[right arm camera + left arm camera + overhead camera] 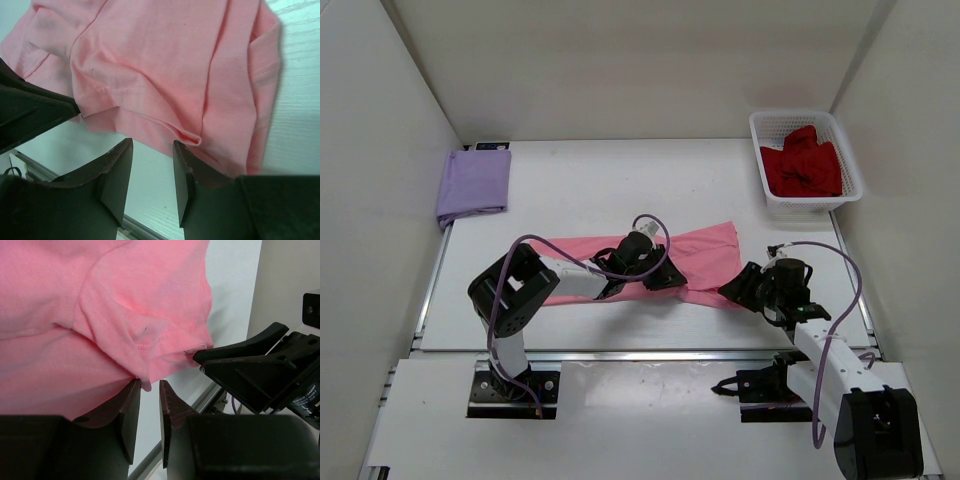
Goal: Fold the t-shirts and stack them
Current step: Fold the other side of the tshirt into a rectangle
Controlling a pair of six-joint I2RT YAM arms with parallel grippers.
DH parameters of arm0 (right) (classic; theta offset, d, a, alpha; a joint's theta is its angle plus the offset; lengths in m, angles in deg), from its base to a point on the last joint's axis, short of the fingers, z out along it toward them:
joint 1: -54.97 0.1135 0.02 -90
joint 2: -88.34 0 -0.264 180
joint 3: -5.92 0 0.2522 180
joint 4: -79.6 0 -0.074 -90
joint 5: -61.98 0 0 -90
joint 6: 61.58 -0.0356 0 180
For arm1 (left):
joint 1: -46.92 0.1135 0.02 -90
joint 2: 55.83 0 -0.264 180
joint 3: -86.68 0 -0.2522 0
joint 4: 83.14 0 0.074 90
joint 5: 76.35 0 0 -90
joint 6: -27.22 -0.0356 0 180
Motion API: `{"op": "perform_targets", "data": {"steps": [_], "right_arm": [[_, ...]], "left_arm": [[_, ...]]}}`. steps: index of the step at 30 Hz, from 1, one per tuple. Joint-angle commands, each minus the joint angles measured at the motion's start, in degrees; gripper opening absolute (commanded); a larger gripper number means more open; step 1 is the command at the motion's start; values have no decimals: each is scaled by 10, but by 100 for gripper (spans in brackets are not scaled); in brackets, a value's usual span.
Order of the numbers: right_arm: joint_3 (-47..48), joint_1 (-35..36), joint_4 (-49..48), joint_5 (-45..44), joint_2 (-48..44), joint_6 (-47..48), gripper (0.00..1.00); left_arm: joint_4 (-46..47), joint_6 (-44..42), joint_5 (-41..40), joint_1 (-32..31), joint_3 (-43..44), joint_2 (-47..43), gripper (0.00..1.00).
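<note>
Pink t-shirt (705, 250) sits middle of the bench (580, 180), half folded; lavender one (472, 183) looks done far left, dark red one (802, 165) waits in the basket (805, 206). Both jaws are at its near hem, parted, empty. Next up I reckon: pinch hem, fold away.

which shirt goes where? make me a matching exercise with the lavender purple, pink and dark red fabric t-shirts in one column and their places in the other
Things
1. lavender purple fabric t-shirt
2. pink fabric t-shirt
3. dark red fabric t-shirt

Places
a. bunched inside the white plastic lattice basket
b. folded at the far left corner of the white table
c. stretched out across the middle

Pairs: 1-b, 2-c, 3-a
</note>
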Motion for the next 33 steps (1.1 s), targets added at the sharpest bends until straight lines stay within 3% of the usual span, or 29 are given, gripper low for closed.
{"op": "perform_targets", "data": {"steps": [1, 11, 15, 20, 25, 33], "right_arm": [[9, -10, -7, 3, -13, 14, 36], [14, -3, -4, 3, -25, 8, 36], [8, 5, -4, -1, -27, 8, 35], [4, 3, -7, 5, -36, 5, 35], [5, 2, -3, 1, -43, 6, 34], [5, -13, 2, 8, -49, 8, 35]], "left_arm": [[10, -6, 22, 6, -12, -26, 33], [-1, -3, 6, -4, -2, -21, 35], [38, 31, 23, 5, -23, -19, 35], [8, 9, -6, 0, -8, -42, 37], [-58, -29, -23, -4, 36, -9, 35], [-61, -26, -20, -1, 38, 6, 35]]}}
